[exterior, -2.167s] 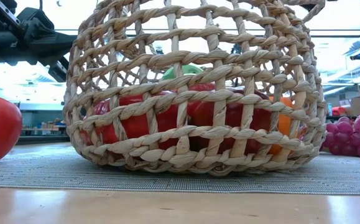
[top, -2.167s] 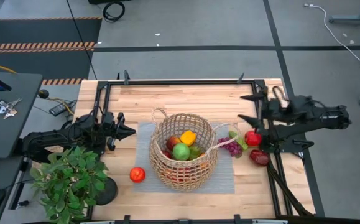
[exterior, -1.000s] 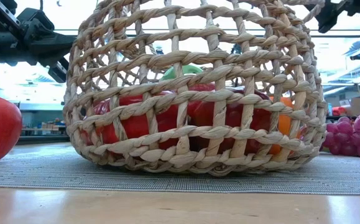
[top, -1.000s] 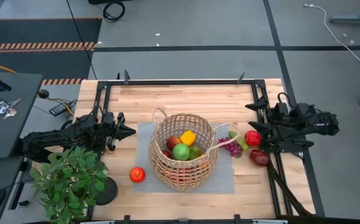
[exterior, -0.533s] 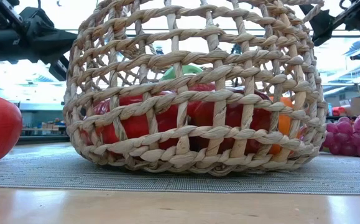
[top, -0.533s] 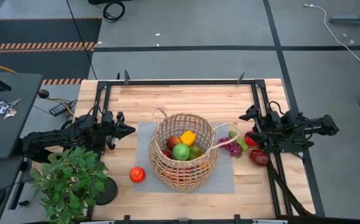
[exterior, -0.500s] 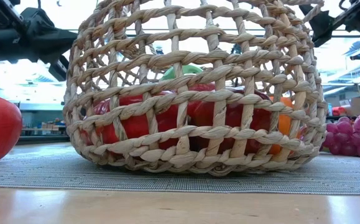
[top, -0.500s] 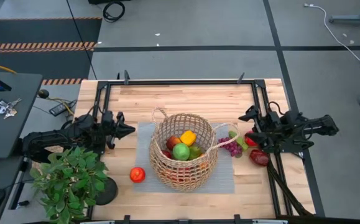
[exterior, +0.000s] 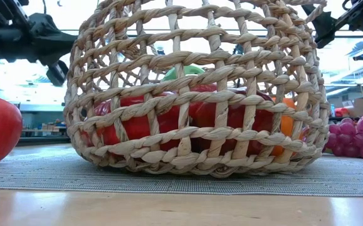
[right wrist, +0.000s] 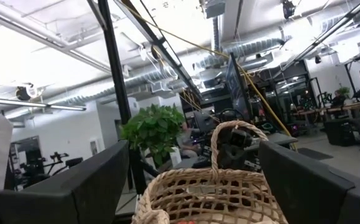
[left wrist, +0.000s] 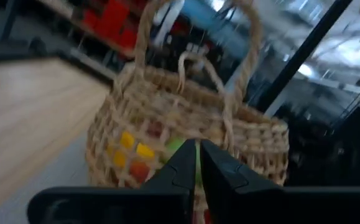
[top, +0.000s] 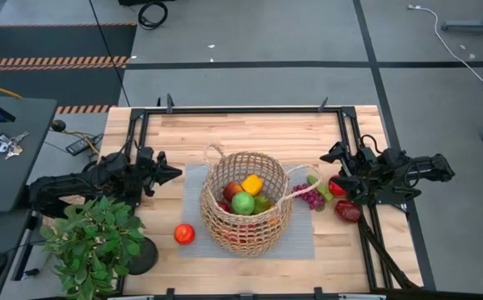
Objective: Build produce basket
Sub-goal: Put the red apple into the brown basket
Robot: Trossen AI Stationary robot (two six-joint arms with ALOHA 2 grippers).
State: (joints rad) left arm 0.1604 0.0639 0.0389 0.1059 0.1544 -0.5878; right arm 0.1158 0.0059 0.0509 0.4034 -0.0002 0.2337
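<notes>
The tan wicker basket [top: 245,202] stands on its base on a grey mat [top: 304,237] at mid-table. It holds produce: a green apple [top: 243,202], a yellow pepper [top: 252,183] and red fruits [exterior: 143,122]. A red fruit [top: 183,234] lies on the mat's left edge. Purple grapes [top: 310,197], a red apple [top: 338,185] and a dark red fruit [top: 348,210] lie to the basket's right. My left gripper [top: 174,174] is shut, level, just left of the basket [left wrist: 186,130]. My right gripper [top: 333,175] hangs open, high over the red apple, facing the basket [right wrist: 211,193].
A potted green plant [top: 95,242] stands at the near left corner, close under my left arm. A black frame rail [top: 241,109] runs around the table. The far third of the wooden top [top: 249,133] lies bare.
My right gripper has sunk a little over the red apple and tipped its fingers upward, staying open; for the last half second it has kept still. My left gripper has rolled about its own pointing line in place, still shut. No produce has moved.
</notes>
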